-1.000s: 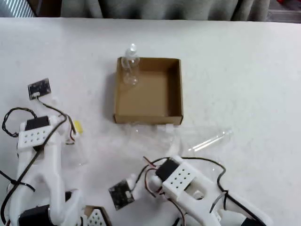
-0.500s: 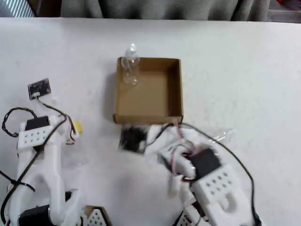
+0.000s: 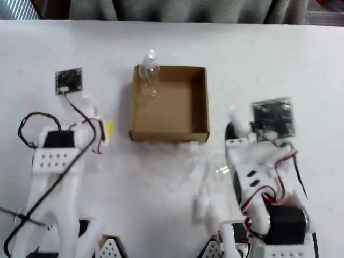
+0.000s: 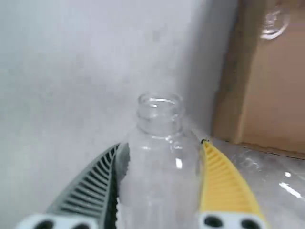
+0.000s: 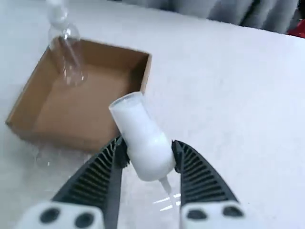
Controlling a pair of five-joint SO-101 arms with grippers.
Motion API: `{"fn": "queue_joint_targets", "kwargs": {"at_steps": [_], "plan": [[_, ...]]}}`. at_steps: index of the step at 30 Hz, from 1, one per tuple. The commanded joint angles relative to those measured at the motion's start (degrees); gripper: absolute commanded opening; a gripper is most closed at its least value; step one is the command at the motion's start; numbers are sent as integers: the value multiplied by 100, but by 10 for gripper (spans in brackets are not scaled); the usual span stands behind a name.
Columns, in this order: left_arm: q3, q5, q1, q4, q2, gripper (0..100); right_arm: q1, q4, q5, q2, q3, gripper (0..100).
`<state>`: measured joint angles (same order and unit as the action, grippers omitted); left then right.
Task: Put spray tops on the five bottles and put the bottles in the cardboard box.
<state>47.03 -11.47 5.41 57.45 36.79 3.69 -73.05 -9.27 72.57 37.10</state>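
From above, the cardboard box (image 3: 169, 68) is being shown mid-worktop (image 3: 279, 48), with a capped bottle (image 3: 149, 75) at its far-left corner and open room lying along the far edge. In the left wrist view, an uncapped bottle (image 4: 159, 129) is being clamped by the left tool (image 4: 164, 147). In the right wrist view, a spray top (image 5: 140, 138) is being gripped by the right tool (image 5: 148, 145) near the box.

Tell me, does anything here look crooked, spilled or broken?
Nothing is spilled or broken. One oddity: the white spray top in the right gripper sits tilted between the fingers, not straight. The open bottle in the left gripper has no top; a topped bottle stands upright in a corner of the cardboard box.
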Motion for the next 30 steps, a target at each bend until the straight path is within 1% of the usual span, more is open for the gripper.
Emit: {"fn": "queue_joint_targets", "kwargs": {"at_steps": [1, 4, 7, 9, 11, 14, 16, 20, 24, 25, 28, 30], "plan": [[-343, 62, -470, 79, 954, 23, -84, 602, -105, 4, -273, 18], [-334, 62, -963, 105, 1631, 23, -119, 989, -132, -110, -299, 17], [-325, 70, -1481, 105, 2273, 23, -66, 1446, 18, -75, -448, 17], [-246, 193, -1754, 79, 2642, 23, -66, 1710, 607, -75, -730, 16], [-9, 510, -1991, 62, 3029, 22, -66, 1807, 1319, -57, -1143, 16], [404, 835, -2220, -18, 3662, 22, 40, 1815, 2031, -110, -2048, 17], [703, 844, -2229, -158, 4136, 22, 479, 1815, 2365, -110, -2611, 18], [1301, 870, -2299, -360, 5376, 23, 1727, 1930, 2892, -119, -3455, 17], [1653, 879, -2413, -387, 6782, 22, 2818, 2396, 3015, -277, -3622, 18], [1635, 879, -2396, -352, 6967, 22, 3046, 2413, 3007, -374, -3622, 18], [1547, 888, -2378, -105, 6738, 22, 3767, 2422, 3007, -743, -3622, 17], [1521, 1055, -2431, -35, 6712, 22, 4207, 2589, 2998, -998, -3657, 17]]}}
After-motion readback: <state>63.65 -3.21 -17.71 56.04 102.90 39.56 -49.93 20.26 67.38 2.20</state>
